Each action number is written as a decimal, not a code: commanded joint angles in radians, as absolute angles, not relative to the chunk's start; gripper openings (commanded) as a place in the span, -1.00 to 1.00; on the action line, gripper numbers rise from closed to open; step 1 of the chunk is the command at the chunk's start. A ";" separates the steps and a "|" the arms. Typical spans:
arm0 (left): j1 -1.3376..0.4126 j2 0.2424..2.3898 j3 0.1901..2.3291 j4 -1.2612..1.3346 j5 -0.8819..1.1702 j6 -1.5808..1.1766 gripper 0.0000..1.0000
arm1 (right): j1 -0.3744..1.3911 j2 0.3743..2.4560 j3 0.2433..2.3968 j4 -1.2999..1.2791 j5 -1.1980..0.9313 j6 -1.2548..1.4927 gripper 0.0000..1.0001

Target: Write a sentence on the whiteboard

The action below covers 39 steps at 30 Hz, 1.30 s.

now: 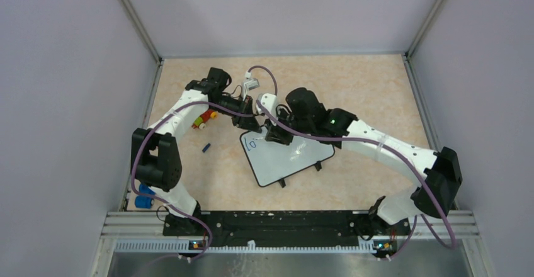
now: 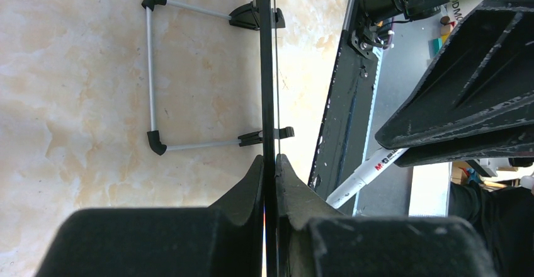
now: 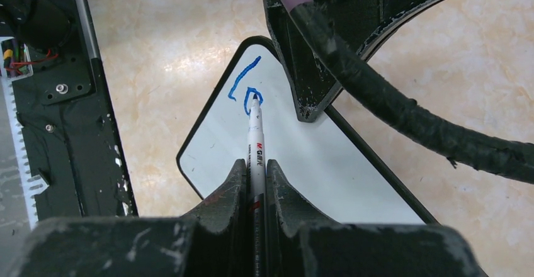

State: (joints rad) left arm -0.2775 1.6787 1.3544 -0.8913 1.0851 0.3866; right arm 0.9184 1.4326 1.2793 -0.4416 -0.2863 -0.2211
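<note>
The whiteboard [image 1: 289,157] rests on the table in the middle, its two black feet toward the arms. Blue strokes reading "lo", the sentence's first letters [image 1: 251,143], sit in its far left corner. My left gripper [image 1: 250,123] is shut on the board's far edge; in the left wrist view the whiteboard [image 2: 269,88] runs edge-on between the jaws of that gripper [image 2: 269,160]. My right gripper [image 3: 255,163] is shut on a white marker [image 3: 255,135], whose tip touches the whiteboard [image 3: 315,170] at the blue "o" [image 3: 252,94].
A small blue cap [image 1: 206,147] lies on the table left of the board. A red, yellow and green cluster of small objects [image 1: 203,120] sits under the left arm. Blue items [image 1: 144,196] lie by the left base. Walls enclose the table on three sides.
</note>
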 commanded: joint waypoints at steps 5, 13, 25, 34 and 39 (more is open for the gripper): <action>-0.293 1.668 1.366 -0.892 1.121 0.400 -1.00 | 0.910 1.464 1.293 -0.433 -0.281 -0.235 -1.00; -0.293 1.669 1.366 -0.891 1.124 0.403 -1.00 | 0.911 1.481 1.300 -0.421 -0.238 -0.235 -1.00; -0.293 1.674 1.369 -0.894 1.122 0.403 -1.00 | 0.911 1.483 1.255 -0.430 -0.203 -0.253 -1.00; -0.293 1.675 1.370 -0.892 1.123 0.403 -1.00 | 0.910 1.441 1.193 -0.440 -0.207 -0.252 -1.00; -0.293 1.677 1.370 -0.892 1.123 0.402 -1.00 | 0.911 1.437 1.188 -0.439 -0.203 -0.250 -1.00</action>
State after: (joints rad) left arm -0.2775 1.6783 1.3544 -0.8871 1.0801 0.3874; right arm 0.9195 1.4593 1.1965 -0.4507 -0.2562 -0.2352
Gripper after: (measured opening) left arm 0.106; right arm 0.080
